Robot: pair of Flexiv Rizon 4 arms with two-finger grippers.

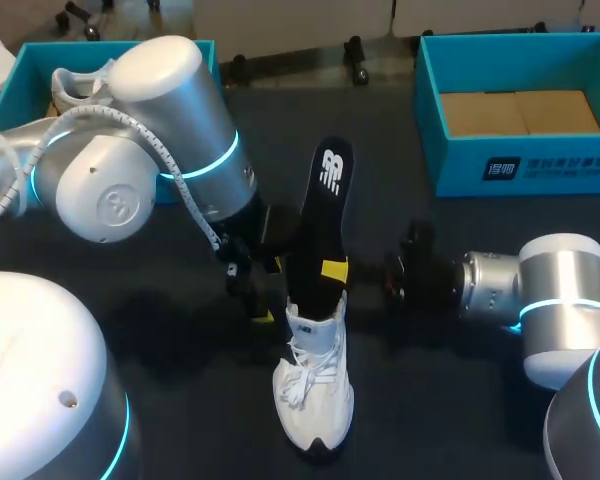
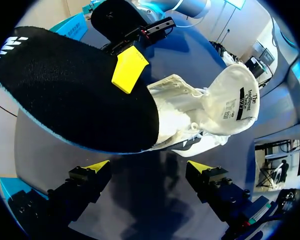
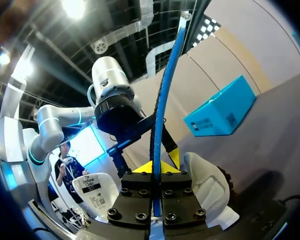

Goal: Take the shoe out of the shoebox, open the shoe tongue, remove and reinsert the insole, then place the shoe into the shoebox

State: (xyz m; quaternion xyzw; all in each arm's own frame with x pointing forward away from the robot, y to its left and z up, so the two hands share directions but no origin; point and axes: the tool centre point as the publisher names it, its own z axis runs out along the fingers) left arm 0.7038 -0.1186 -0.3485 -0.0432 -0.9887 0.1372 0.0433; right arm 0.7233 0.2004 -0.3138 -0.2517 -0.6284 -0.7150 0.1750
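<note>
While the right gripper (image 3: 156, 169) clamps the black insole (image 1: 325, 210) by one side edge, upright in the white shoe (image 1: 315, 390) at lower centre, the left gripper (image 2: 149, 169) gapes just left of it. One teal shoebox (image 1: 20, 75) sits upper left and another shoebox (image 1: 510, 170) upper right, both well apart from the shoe.

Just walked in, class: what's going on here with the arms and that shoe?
The right end effector is shut on the black insole, holding it upright with its lower end in the opening of the white shoe, which sits on the table. The left end effector is open beside the shoe, holding nothing. The teal shoebox on the right holds no shoe. Whether the insole is coming out or going in cannot be told.
</note>
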